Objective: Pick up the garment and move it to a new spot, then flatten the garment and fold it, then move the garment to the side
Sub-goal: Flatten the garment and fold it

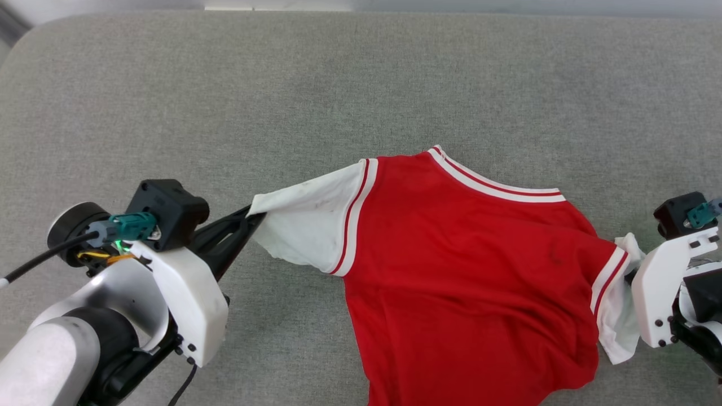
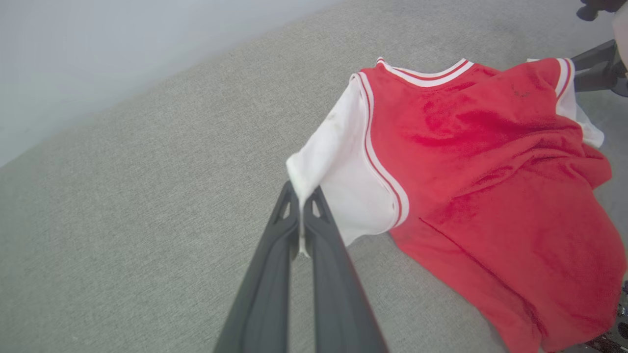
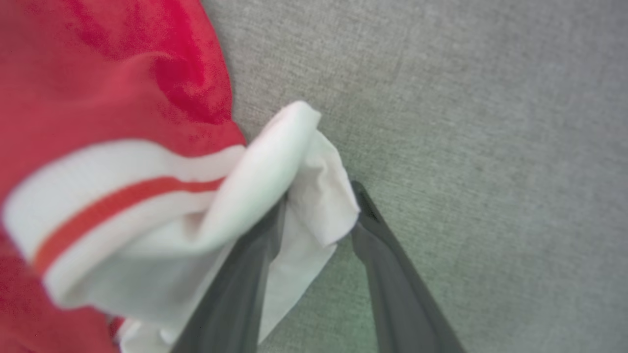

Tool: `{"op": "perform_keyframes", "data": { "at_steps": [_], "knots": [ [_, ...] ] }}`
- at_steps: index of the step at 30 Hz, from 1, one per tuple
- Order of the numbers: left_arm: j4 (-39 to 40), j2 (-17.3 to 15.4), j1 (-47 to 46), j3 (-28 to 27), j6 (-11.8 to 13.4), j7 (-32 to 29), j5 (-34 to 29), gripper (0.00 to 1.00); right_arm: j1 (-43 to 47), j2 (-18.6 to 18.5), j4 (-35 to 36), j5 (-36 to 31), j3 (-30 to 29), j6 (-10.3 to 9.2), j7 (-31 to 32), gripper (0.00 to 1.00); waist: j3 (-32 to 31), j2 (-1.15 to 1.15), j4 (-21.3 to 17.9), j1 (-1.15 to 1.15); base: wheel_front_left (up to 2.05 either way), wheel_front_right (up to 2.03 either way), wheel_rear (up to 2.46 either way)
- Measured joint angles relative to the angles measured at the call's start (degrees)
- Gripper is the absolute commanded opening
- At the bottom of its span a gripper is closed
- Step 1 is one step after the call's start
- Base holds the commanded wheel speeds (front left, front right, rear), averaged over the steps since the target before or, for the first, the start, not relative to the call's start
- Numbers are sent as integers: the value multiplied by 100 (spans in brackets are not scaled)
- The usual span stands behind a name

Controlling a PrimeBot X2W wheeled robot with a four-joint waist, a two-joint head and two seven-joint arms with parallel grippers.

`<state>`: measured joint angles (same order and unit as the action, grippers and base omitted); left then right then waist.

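Garment (image 1: 462, 254) lies spread on grey cushion (image 1: 282, 84). Left gripper (image 2: 302, 196), reaching in low from the side, is clamped on one white sleeve. The right gripper (image 3: 321, 196) has its fingers apart, the other sleeve draped between them.

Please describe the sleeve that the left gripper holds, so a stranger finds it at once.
On the grey surface is a red garment. Its white sleeve on the robot's left is pulled straight, corner pinched by the left gripper; the other sleeve is crumpled.
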<state>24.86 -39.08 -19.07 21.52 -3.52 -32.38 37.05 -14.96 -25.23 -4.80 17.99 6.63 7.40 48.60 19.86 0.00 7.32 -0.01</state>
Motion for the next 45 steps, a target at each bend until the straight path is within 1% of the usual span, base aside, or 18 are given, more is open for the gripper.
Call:
{"op": "perform_keyframes", "data": {
  "at_steps": [5,8,12,18,22,25,27,29,33,37,41,45],
  "knots": [
    [-147,-22,99,-137,51,189,-3,0,-3,-16,-140,-2,-42,14,-326,0,-211,0,-43,0,0,0,0],
    [-232,-35,136,-257,104,321,10,0,-15,-213,-51,92,-122,12,-468,0,-387,0,-97,1,0,0,0],
    [-287,-71,253,-482,226,495,14,0,-166,-475,341,218,-339,11,-677,0,-663,0,-181,0,0,0,0],
    [-259,-207,359,-861,374,750,42,0,-241,-714,1015,393,-679,11,-621,0,-1075,0,-324,0,0,0,0],
    [-142,-311,363,-1225,525,946,42,0,-307,-802,1382,599,-869,11,-523,0,-1295,0,-415,0,0,0,0],
    [-37,-394,361,-1504,634,1062,0,0,-422,-950,1596,637,-928,12,-537,0,-1415,0,-484,0,0,0,0],
    [42,-436,351,-1660,692,1122,-5,0,-517,-947,1716,714,-1002,11,-606,0,-1485,0,-516,0,0,0,0],
    [142,-499,293,-1844,745,1191,-7,0,-642,-937,1851,746,-1067,12,-702,0,-1531,0,-543,0,0,0,0],
    [269,-621,116,-2254,932,1323,-115,0,-1020,-991,2185,734,-1110,12,-1002,0,-1566,0,-600,1,0,0,0],
    [347,-737,20,-2541,1003,1386,-125,0,-1415,-984,2412,735,-1155,12,-1159,0,-1570,0,-633,0,0,0,0],
    [376,-793,-252,-2767,1034,1495,-104,0,-1865,-1093,2436,732,-1032,13,-1300,0,-1509,0,-654,0,0,0,0],
    [257,-842,-708,-2814,1017,1556,0,0,-2437,-1168,2231,726,-861,13,-1433,0,-1338,0,-669,1,0,0,0]
  ]
}}
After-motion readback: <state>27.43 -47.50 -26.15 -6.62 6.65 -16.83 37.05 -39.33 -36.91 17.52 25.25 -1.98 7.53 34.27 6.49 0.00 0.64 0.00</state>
